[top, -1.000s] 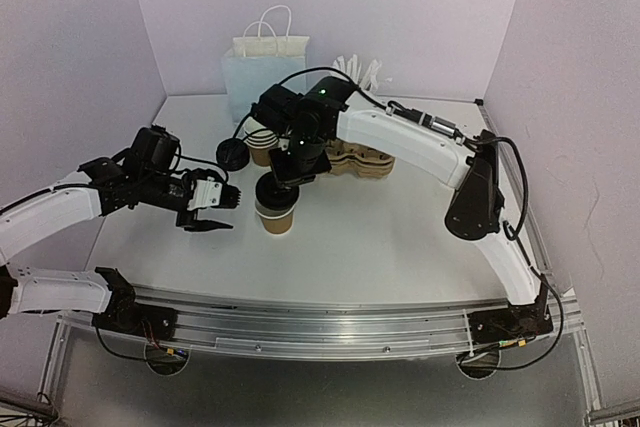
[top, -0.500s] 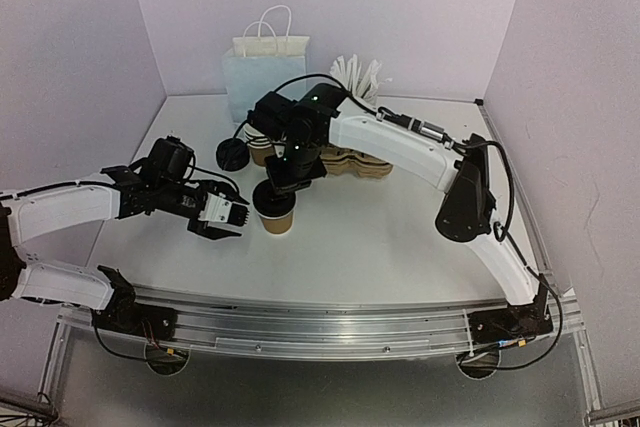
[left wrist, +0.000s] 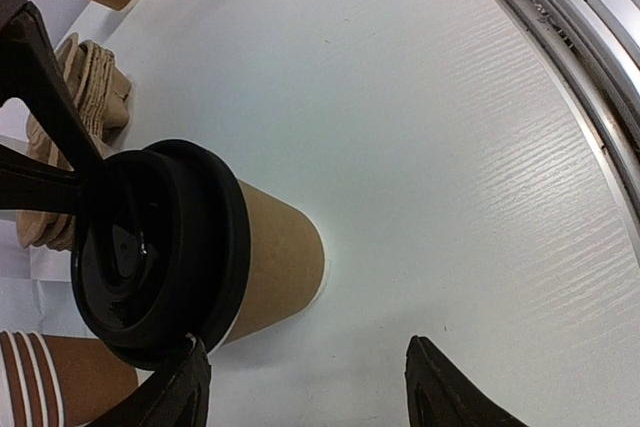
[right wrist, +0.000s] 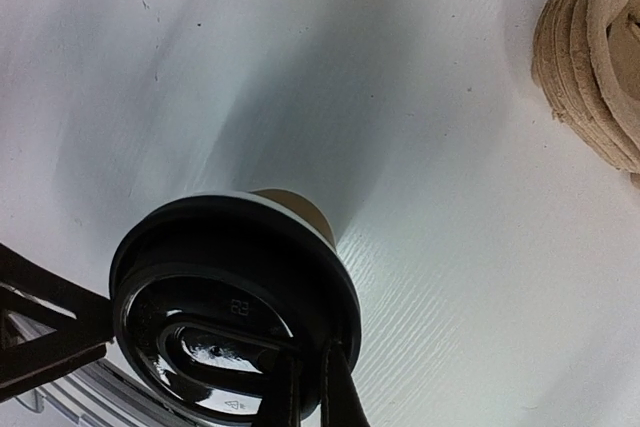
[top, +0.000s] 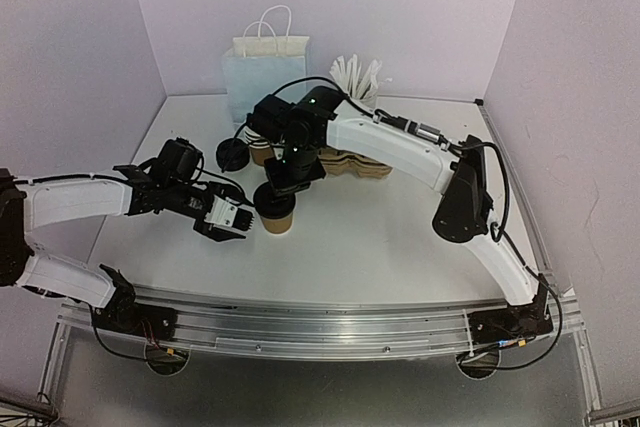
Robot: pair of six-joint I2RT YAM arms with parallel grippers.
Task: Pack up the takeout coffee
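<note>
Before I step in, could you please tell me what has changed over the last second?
The left gripper slid right toward the lidded cup and now sits just beside it, jaws open, holding nothing. The right gripper has its fingers spread across the black lid, its arm shifting only slightly. Nothing was grasped or released. The cup, paper bag and carrier stack kept their places.

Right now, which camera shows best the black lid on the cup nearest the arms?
Right wrist: the lid is in the lower left of the frame, top face plain. Left wrist shows it obliquely, the right claw at its rim. Top view shows it small, partly under that claw.
</note>
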